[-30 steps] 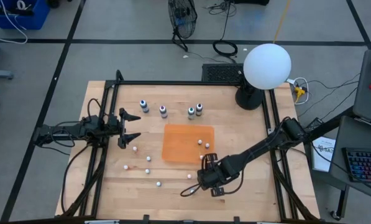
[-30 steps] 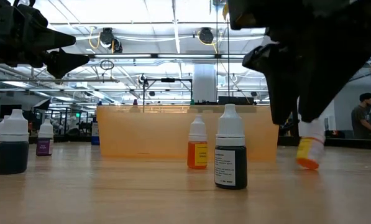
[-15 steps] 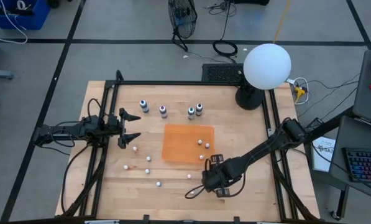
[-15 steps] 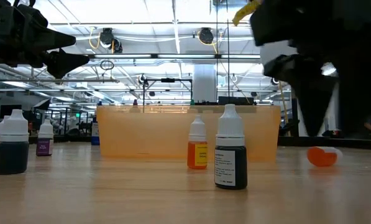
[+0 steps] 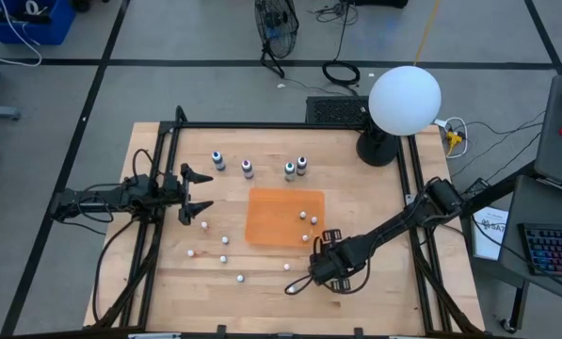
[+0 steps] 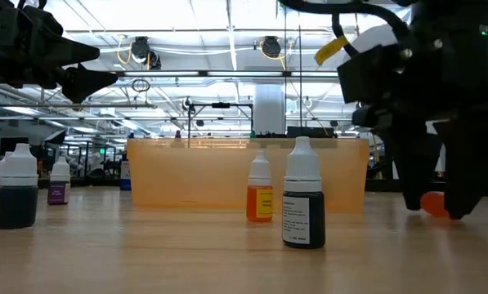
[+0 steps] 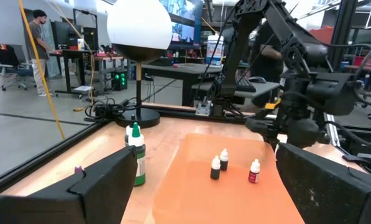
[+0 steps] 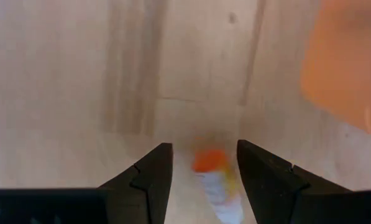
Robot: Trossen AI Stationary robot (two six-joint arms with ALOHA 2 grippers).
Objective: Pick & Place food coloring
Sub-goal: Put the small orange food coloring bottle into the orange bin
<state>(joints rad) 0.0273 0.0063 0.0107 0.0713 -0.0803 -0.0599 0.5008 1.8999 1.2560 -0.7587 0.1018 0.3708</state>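
Four dark bottles with coloured cap tips stand upright in a row near the table's far edge. More small bottles stand on the table and on the orange tray (image 5: 285, 218). One orange bottle with a white cap (image 8: 213, 177) lies on its side on the wood (image 6: 433, 202), near the table's front. My right gripper (image 5: 330, 259) is open and low over it, one finger on either side (image 8: 204, 180). I cannot tell whether a finger touches it. My left gripper (image 5: 194, 195) hangs open above the table's left part.
A black bottle (image 6: 303, 204) and an orange one (image 6: 260, 196) stand in front of the tray in the low view. Loose bottles (image 5: 222, 258) dot the wood left of the tray. A lamp with a white globe (image 5: 405, 99) stands at the far right corner.
My right gripper was already open over the orange bottle, which was tilted just above the wood. The bottle fell and now lies on its side. The gripper shifted slightly toward the table's right, then came down with its fingers on either side of the lying bottle.
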